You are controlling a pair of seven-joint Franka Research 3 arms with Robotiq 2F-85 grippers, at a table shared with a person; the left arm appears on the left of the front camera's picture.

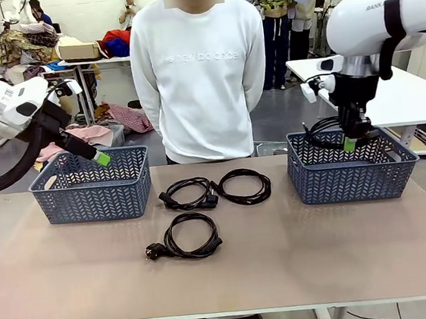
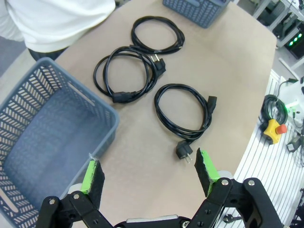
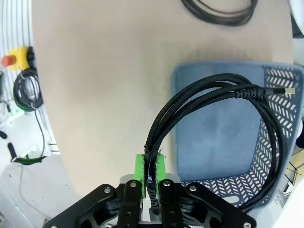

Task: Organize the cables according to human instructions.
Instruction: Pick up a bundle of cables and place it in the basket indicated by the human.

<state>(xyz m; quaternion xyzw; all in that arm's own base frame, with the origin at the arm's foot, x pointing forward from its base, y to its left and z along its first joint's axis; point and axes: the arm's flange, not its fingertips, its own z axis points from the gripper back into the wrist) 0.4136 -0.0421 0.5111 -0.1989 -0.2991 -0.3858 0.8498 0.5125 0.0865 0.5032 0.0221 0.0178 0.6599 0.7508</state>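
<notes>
Front view: we are seeing the right gripper clamped on the held cable at the right of the frame, hanging directly over the right basket; the loose cables are lying at centre. Left wrist view: the left gripper is standing with jaws wide apart at the bottom edge, holding nothing, the loose cables above it. Right wrist view: the held cable is looping up and rightward over the right basket, so we are judging a straight lowering sufficient.
</notes>
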